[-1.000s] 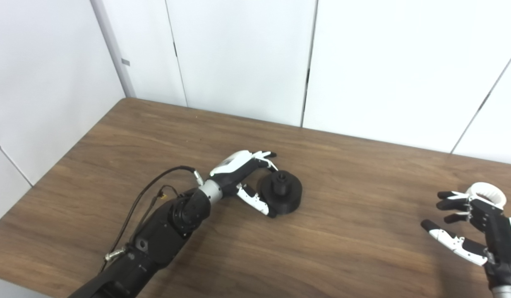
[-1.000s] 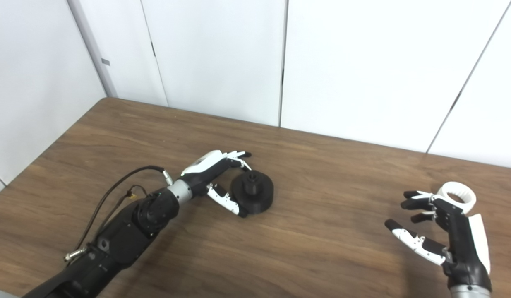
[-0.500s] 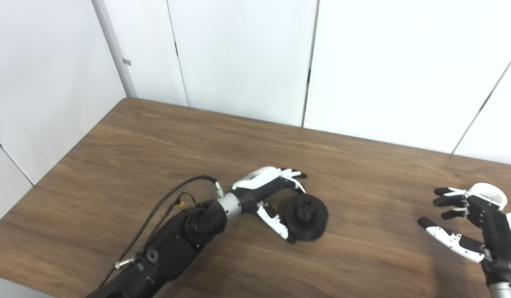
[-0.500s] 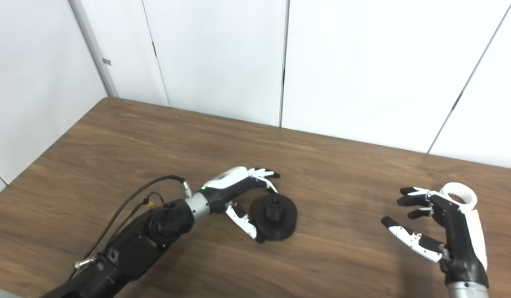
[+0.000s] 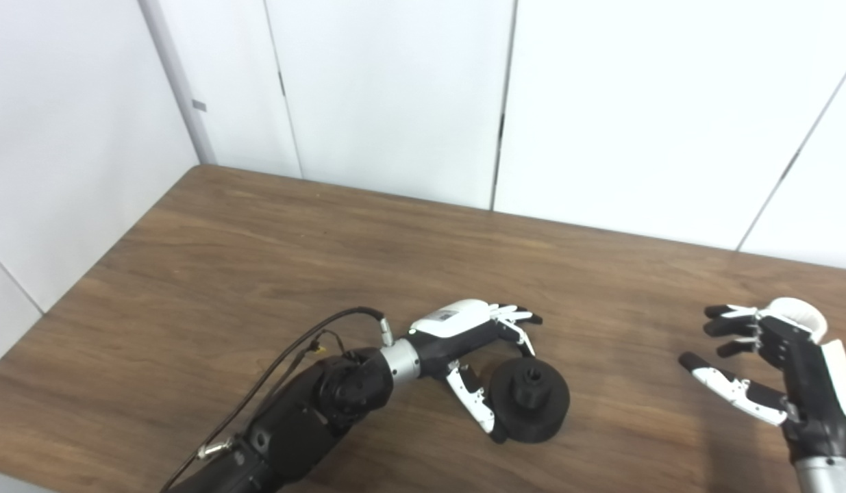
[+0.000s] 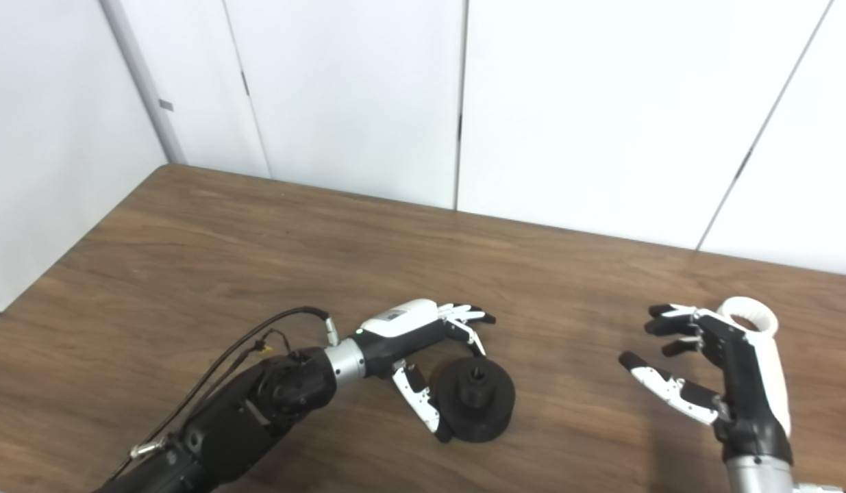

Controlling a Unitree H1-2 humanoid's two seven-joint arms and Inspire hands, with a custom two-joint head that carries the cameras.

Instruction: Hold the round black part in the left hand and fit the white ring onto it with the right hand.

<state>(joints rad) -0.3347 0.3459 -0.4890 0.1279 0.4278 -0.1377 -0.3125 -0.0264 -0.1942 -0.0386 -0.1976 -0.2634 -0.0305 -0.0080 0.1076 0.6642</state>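
Left eye view, round black part [image 5: 530, 409] flat on table [image 5: 258, 260], hub upward.

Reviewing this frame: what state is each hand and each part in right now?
left hand: closed, fingers and thumb around the round black part, holding it.
round black part: flat on the table, hub up, no ring on it.
white ring: lying on the table behind the right hand, not held.
right hand: open, fingers spread, holding nothing.
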